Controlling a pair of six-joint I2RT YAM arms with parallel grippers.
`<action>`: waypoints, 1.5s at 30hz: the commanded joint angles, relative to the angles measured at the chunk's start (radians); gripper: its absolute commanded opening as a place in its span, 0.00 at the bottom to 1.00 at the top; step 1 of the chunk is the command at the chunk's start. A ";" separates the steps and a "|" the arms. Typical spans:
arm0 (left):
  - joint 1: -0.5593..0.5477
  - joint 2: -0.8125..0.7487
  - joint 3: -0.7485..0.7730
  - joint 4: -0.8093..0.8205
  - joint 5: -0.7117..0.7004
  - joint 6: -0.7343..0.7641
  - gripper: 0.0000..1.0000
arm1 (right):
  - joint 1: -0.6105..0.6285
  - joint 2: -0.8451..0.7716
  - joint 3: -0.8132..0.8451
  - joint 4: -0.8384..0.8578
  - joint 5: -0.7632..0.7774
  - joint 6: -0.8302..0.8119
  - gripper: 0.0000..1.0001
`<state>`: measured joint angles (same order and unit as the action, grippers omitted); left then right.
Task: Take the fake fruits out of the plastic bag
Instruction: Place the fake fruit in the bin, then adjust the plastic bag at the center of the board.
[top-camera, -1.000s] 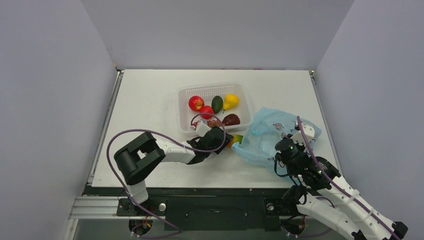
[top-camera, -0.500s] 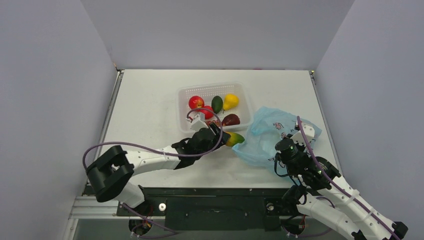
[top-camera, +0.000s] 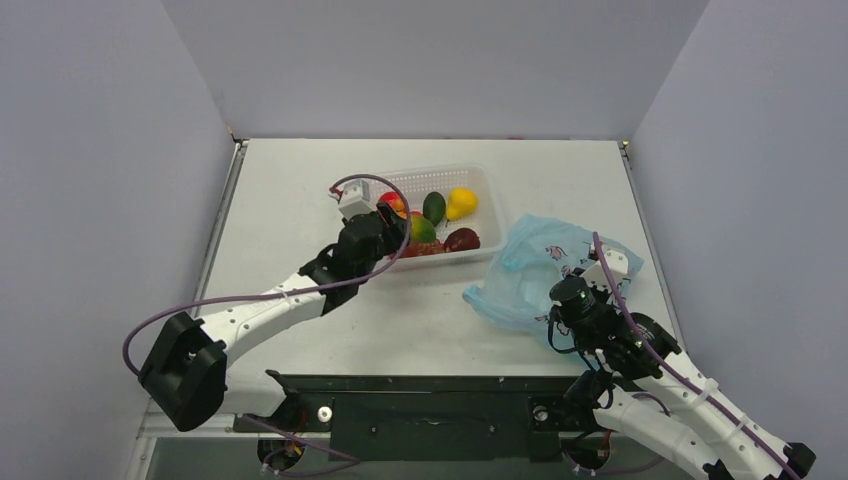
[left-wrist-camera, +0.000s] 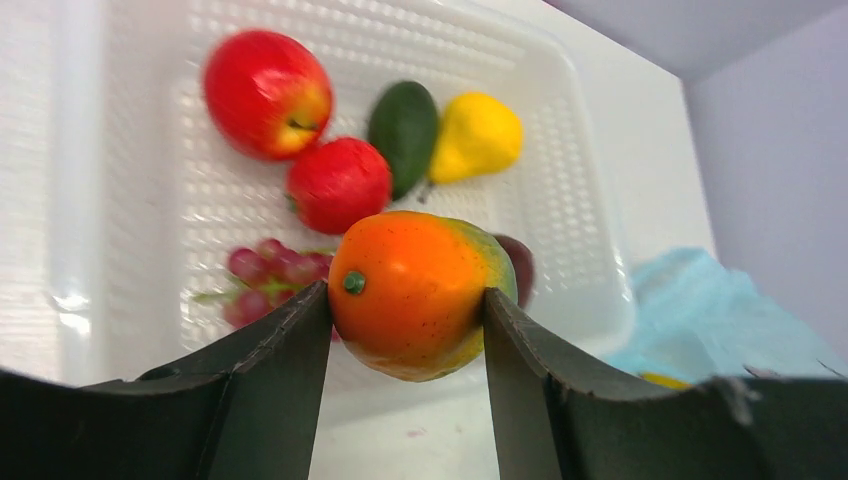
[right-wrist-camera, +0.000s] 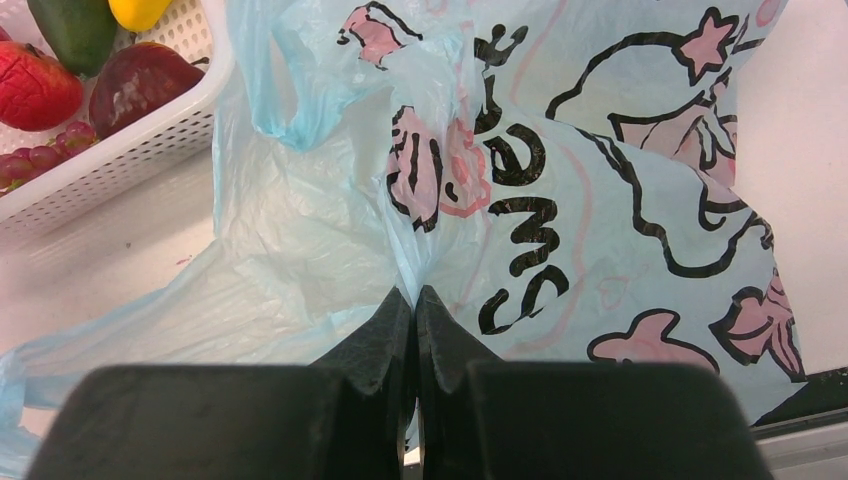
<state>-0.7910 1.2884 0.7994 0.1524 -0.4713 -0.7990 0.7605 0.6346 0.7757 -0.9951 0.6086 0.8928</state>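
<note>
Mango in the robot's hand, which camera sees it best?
The left wrist view: the mango fills the middle, squeezed in the left gripper. The top view shows only a small green-orange bit; the right wrist view misses it.

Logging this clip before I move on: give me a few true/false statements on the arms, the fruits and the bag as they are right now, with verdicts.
1. The left fingers grip the mango. True.
2. The mango is inside the bag. False: it is outside the bag, held over the basket.
3. The right fingers are shut on the bag. True.
4. The basket holds no fruit. False: an apple, an avocado and a pear, among others, lie in it.
5. In the top view the bag lies left of the basket. False: it lies to the basket's right.
</note>
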 joint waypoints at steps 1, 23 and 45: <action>0.131 0.054 0.110 -0.080 0.059 0.111 0.27 | -0.003 -0.005 0.025 0.029 0.003 -0.011 0.00; 0.287 -0.026 0.068 -0.002 0.591 0.155 0.97 | -0.001 0.032 0.040 0.050 -0.044 -0.053 0.00; 0.009 -0.020 0.255 0.115 0.918 0.180 0.97 | -0.015 -0.014 0.118 0.561 -0.433 -0.056 0.00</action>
<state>-0.7849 1.3323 1.0039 0.2550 0.4480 -0.6624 0.7532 0.5976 0.8703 -0.6331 0.2985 0.8013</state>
